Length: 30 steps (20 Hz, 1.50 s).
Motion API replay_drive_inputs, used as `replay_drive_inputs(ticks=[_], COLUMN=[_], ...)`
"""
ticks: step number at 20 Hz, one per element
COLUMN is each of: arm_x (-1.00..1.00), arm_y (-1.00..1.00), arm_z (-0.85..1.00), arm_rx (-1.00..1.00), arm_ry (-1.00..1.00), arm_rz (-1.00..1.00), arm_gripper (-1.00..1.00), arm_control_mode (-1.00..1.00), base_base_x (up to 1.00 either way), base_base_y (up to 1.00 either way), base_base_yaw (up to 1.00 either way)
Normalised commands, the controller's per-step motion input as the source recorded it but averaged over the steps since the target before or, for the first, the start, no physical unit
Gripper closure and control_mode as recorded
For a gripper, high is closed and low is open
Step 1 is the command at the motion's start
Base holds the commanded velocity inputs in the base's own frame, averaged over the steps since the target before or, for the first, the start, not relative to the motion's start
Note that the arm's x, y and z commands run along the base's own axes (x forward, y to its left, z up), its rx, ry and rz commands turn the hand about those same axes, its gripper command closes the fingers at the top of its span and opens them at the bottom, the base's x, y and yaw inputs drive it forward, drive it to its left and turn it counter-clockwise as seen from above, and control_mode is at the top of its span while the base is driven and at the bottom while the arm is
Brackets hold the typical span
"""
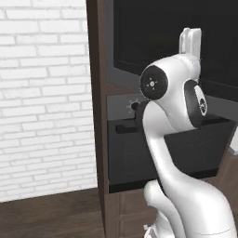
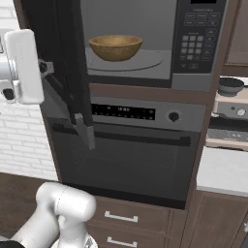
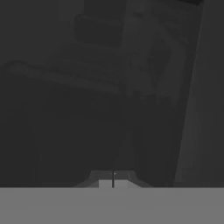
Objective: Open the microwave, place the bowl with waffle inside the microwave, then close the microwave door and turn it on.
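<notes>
The microwave (image 2: 196, 46) stands open in the brown cabinet. A tan bowl (image 2: 115, 47) sits on its turntable; I cannot see a waffle in it from here. The microwave door (image 2: 63, 63) is swung out to the left and shows nearly edge-on, and its dark glass (image 1: 158, 32) spreads across the top of the left base view. My gripper (image 2: 46, 67) is shut with nothing in it, its tips against the door's outer face. In the hand view the closed fingertips (image 3: 113, 178) sit right up at the dark glass.
Below the microwave is an oven (image 2: 126, 160) with a knob (image 2: 173, 116) and a bar handle, then drawers (image 2: 121, 216). A counter (image 2: 225, 169) and a coffee machine with a dark bowl-shaped top lie to the right. A white brick wall (image 1: 42, 93) is on the left.
</notes>
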Motion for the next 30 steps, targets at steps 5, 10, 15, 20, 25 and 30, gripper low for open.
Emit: replay_drive_inputs(ticks=[5,10,15,20,25,30], arm_x=[0.98,0.91,1.00,1.00,1.00,1.00], arm_y=[-0.59,-0.57,-0.45,-0.17,-0.09,0.00], arm_z=[0.00,-0.01,-0.04,-0.10,-0.18,-0.29], arm_rx=[0.16,0.12,0.09,0.04,0.03,0.03], arm_ry=[0.09,-0.03,-0.01,0.00,-0.02,-0.01], arm_rz=[0.37,0.43,0.41,0.31,0.24,0.10], arm_gripper=[1.00,1.00,1.00,1.00,1.00,1.00], arm_control_mode=[-1.00,-1.00,-1.00,-1.00,-1.00,-1.00], base_base_x=[0.00,0.00,0.00,0.00,0.00,0.00], base_base_y=[0.00,0.00,0.00,0.00,0.00,0.00], base_base_yaw=[0.00,0.00,0.00,0.00,0.00,0.00])
